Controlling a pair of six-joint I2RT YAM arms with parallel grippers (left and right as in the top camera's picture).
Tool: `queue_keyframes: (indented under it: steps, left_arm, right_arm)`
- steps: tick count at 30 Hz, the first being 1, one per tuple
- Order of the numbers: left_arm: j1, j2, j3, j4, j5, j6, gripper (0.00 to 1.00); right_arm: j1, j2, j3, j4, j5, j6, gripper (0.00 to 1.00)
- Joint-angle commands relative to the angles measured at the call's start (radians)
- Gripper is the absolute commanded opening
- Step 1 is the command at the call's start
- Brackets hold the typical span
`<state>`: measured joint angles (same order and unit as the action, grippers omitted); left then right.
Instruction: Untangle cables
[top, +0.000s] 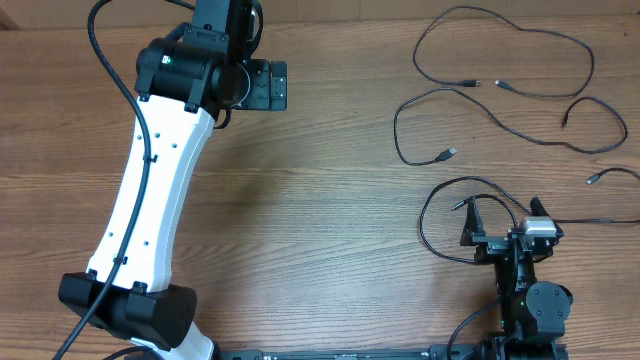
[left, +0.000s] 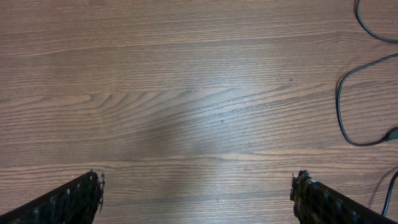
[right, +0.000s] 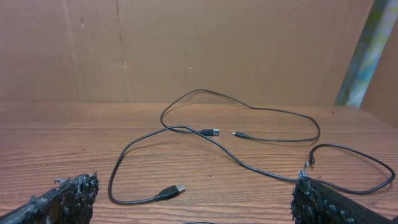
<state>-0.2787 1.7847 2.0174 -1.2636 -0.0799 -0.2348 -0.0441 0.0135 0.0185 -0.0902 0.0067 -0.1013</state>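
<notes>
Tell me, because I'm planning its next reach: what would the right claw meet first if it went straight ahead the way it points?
Probably the cardboard wall at the back; the open right claw would pass over the cables.

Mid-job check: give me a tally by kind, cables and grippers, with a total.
Black cables: 3, going by the 6 plug ends that show: top loop, middle strand, near loop, which runs off the right edge
Grippers: 2, both open and empty: left gripper, right gripper
Total: 5
</notes>
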Motion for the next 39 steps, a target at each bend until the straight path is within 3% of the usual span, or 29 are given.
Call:
queue_keyframes:
  steps: [1,30,39]
  left_arm:
    - [0.003,0.009,0.011,0.004,-0.008,0.011,1.0]
    - [0.003,0.009,0.011,-0.032,-0.008,0.011,1.0]
    - [0.002,0.008,0.011,-0.094,0.159,0.006,1.0]
  right_arm:
    - [0.005,-0.011,-0.01,0.006,-0.001,0.002,1.0]
    - [0.005,-0.011,-0.01,0.006,-0.001,0.002,1.0]
    - [0.005,-0.011,-0.01,0.006,-0.001,0.002,1.0]
